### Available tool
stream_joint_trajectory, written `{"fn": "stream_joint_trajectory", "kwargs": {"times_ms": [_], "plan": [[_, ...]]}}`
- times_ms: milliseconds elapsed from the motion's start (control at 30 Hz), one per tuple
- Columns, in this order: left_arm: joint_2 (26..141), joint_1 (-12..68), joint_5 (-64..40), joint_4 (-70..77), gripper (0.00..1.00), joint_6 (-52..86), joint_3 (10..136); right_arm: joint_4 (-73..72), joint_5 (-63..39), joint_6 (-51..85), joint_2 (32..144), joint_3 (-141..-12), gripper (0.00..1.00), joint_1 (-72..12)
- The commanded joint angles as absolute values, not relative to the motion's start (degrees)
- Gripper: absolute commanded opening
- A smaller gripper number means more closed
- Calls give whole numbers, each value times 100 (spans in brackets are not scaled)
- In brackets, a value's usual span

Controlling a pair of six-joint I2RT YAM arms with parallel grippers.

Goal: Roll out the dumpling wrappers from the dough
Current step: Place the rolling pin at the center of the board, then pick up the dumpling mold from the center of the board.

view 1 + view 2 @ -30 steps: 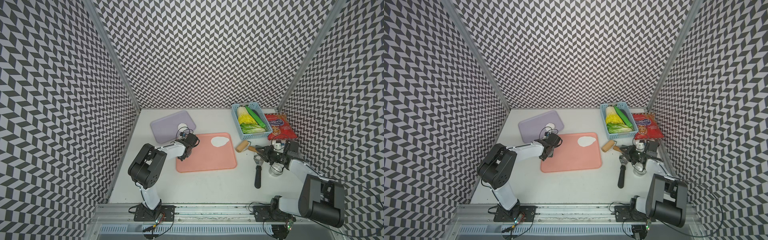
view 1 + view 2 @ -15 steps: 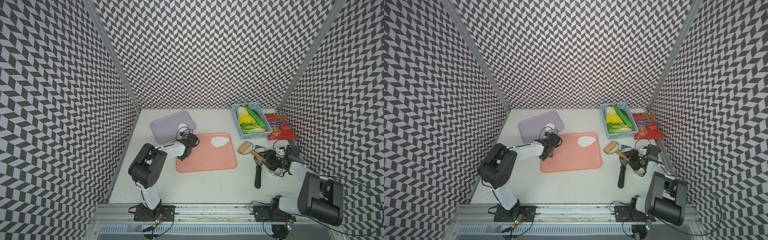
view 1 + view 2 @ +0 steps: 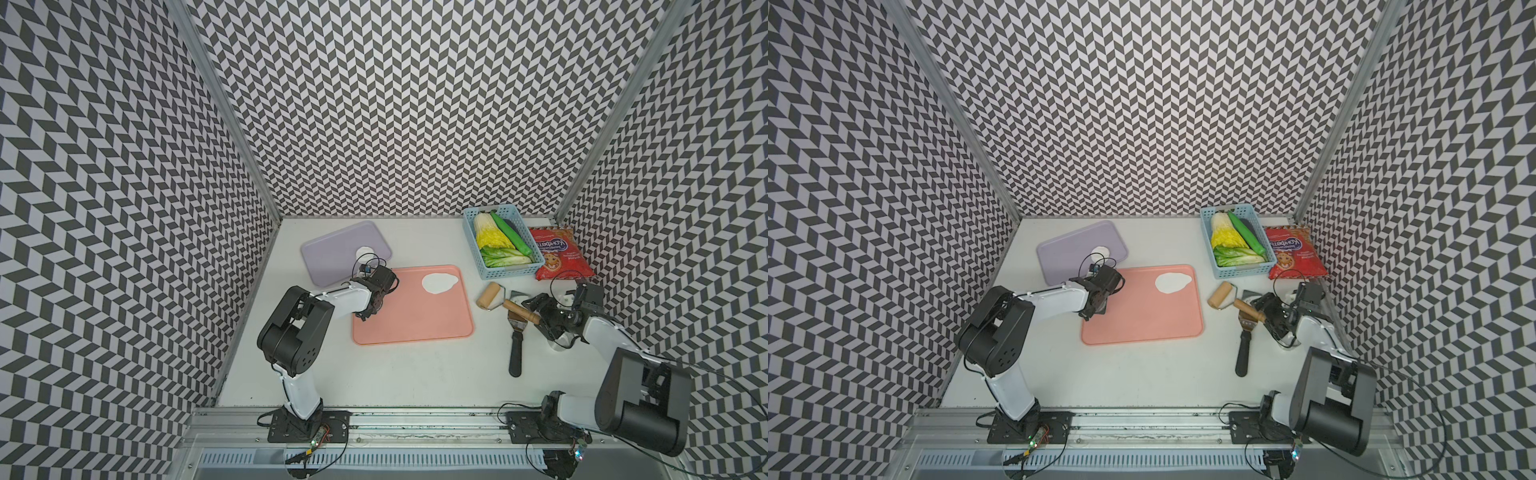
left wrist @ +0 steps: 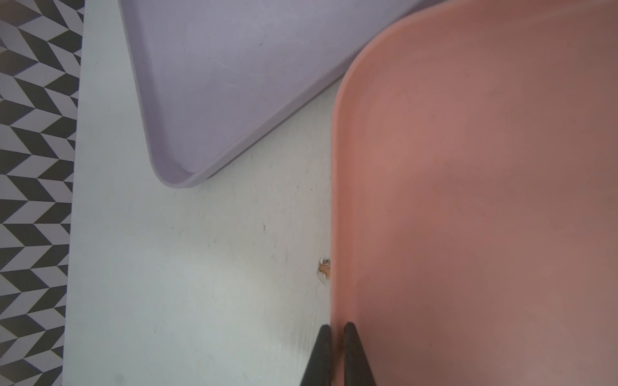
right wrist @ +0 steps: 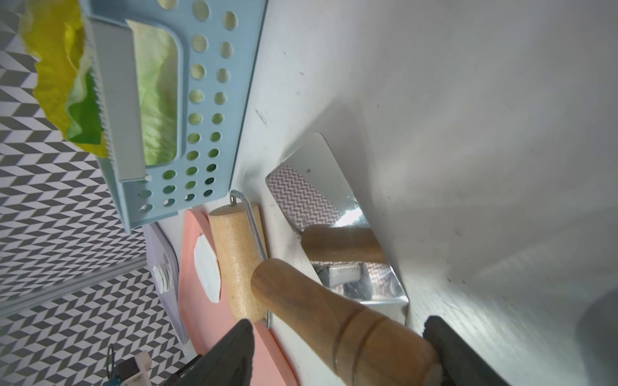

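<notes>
Surface (image 3: 415, 386): white, matte, lightly scuffed.

Dough (image 3: 439, 283): thin, flat, smooth white sheet with an irregular rounded outline. It lies in the far right corner of the pink tray (image 3: 415, 324), a smooth rounded-corner rectangle with a low raised rim.

Dumpling wrappers (image 3: 365, 252): small round white discs; the right wrist view shows them stacked. They sit on the lilac tray (image 3: 328, 257), which has the same form as the pink one, near its right edge.

Blue basket (image 3: 509, 271): plastic, walls perforated with round holes. Contents: a yellow-white cabbage, ruffled green lettuce leaves, a long green cucumber-like piece, and something dark behind it.

Red snack bag (image 3: 559, 257): glossy and crinkled, with a cookie picture. White lettering on a violet panel, not readable.

Roller (image 3: 489, 296): pale wood cylinder, wire yoke, darker turned-wood handle. The handle lies across the blade of the spatula (image 3: 516, 353), whose own handle is black. The blade is mirror-bright steel and reflects the chevron walls; its small stamped mark is illegible.

Left tool (image 4: 337, 327): dark fingers almost together, pinching the pink tray's rim.

Right tool (image 5: 337, 320): fingers spread wide either side of the roller handle, a gap on one side, gripping nothing.
</notes>
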State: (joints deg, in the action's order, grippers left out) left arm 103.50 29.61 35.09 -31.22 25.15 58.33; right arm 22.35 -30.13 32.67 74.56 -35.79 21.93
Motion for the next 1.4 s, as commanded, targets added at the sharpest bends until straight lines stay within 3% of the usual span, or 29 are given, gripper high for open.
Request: {"fn": "stream_joint_trajectory", "kwargs": {"times_ms": [0,200,500,600,700,800,1367], "plan": [[10559,2833,3261,-3533,10,2496,5757,2653,-2553,2968,7126,-4021,77,2210],[10473,2834,3169,-3517,10,2522,5780,3380,-1642,2790,6835,-4539,74,2213],[10310,2822,3088,-3456,11,2531,5740,3395,-506,3054,6515,-4266,75,2215],[10312,2822,3050,-3458,15,2557,5748,3297,-492,3158,6529,-4068,72,2224],[10301,2838,3117,-3489,15,2635,5726,3270,-284,3357,6515,-3910,60,2232],[10317,2836,3153,-3519,16,2669,5720,3161,-236,3536,6435,-3680,57,2308],[10378,2875,3121,-3473,16,2690,5800,3264,18,3846,6266,-3436,55,3084]]}}
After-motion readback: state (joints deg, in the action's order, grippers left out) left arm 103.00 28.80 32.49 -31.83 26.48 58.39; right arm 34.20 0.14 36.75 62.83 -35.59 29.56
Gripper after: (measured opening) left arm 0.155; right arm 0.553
